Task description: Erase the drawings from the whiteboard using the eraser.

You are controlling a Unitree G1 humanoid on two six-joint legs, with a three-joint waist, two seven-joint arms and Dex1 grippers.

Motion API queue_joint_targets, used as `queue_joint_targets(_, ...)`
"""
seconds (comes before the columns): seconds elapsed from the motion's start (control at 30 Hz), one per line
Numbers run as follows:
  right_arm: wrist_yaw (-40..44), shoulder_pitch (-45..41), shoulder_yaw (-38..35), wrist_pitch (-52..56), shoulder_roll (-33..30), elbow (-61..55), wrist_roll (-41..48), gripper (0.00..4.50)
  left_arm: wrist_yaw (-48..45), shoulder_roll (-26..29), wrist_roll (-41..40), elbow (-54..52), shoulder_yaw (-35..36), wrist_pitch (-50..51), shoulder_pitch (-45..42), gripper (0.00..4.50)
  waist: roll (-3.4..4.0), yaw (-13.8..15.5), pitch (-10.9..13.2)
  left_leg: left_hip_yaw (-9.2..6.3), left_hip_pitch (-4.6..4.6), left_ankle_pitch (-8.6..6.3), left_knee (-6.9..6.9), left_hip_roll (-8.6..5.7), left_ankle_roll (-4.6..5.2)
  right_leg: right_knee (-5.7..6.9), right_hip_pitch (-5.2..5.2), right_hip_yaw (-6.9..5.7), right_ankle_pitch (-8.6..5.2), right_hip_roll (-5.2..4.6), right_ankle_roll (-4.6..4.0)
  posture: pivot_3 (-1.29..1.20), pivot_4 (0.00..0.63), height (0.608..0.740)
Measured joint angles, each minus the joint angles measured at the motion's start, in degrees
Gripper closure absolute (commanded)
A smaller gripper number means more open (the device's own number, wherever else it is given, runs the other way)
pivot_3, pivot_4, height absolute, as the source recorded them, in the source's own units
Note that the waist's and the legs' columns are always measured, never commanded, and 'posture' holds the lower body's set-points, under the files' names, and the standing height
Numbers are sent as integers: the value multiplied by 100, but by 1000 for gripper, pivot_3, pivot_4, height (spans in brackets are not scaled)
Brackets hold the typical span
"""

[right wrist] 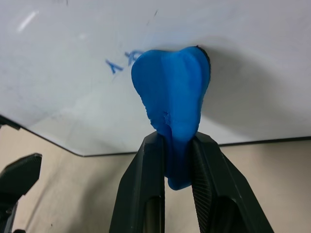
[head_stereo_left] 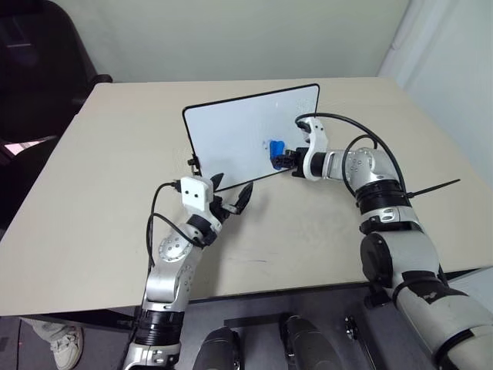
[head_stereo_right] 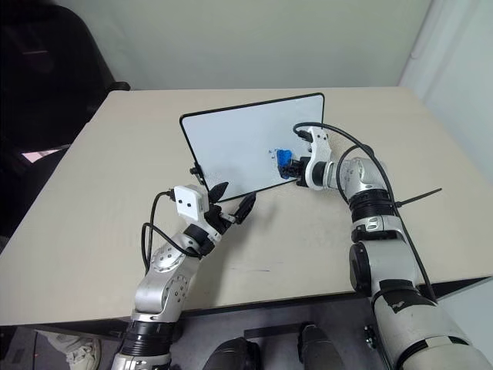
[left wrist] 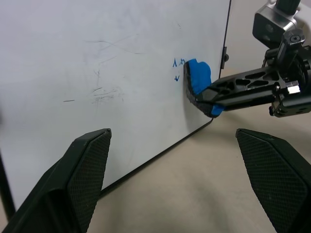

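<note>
Left gripper (head_stereo_left: 233, 196) open near whiteboard (head_stereo_left: 231, 135), right gripper (right wrist: 177, 145) pinching eraser (right wrist: 172, 102) against drawings (right wrist: 121, 60)

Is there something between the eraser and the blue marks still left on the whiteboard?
Nothing visible. The eraser, held by the right gripper, presses on the whiteboard right beside the remaining drawings, with no bare board between them.

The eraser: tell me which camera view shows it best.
The right wrist view: the eraser is large and central, pinched between the right gripper's fingers and pressed against the whiteboard beside the drawings. The left wrist view shows it smaller, from the side; in the eye views it is a small blue spot.
</note>
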Motion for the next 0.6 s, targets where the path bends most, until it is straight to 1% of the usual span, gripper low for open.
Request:
queue_joint_targets(0.17, 29, 0, 137, 152, 71, -194, -12, 4027, -4, 1, -1, 0, 0, 0, -6, 0, 0, -21, 0, 3, 0, 0, -2, 7, 0, 6, -5, -1, 0, 4, 0, 0, 150, 740)
queue_joint_targets(0.4, 30, 214, 530, 229, 451, -554, -72, 4027, -6, -4, -1, 0, -4, -2, -48, 0, 0, -68, 0, 3, -1, 0, -3, 16, -1, 10, -11, -6, 0, 9, 0, 0, 150, 740)
queue_joint_targets(0.6, 60, 202, 579, 251, 390, -608, -71, 4027, -6, -1, 3, 1, -1, -9, -49, 0, 0, -59, 0, 4, -4, 0, -3, 15, -2, 3, -10, -6, 0, 7, 0, 0, 150, 740)
